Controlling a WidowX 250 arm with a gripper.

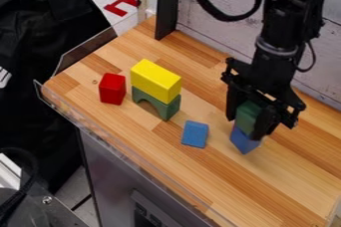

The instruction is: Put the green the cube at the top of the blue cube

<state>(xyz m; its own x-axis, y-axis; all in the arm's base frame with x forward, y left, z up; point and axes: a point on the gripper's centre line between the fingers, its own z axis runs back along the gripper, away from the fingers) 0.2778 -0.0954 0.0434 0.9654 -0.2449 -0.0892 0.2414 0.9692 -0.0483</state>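
The black gripper (249,116) hangs at the right of the table, its fingers closed on the sides of a green cube (247,113). Directly below the green cube is a blue cube (244,141), its lower part showing between and under the fingertips. The two cubes look to be in contact, though the fingers partly cover where they meet.
A flat blue block (195,134) lies left of the gripper. Farther left, a yellow block (156,80) rests on a green arch (157,103), with a red block (112,88) beside them. A clear rail (120,139) edges the wooden table (279,176); a wall stands behind.
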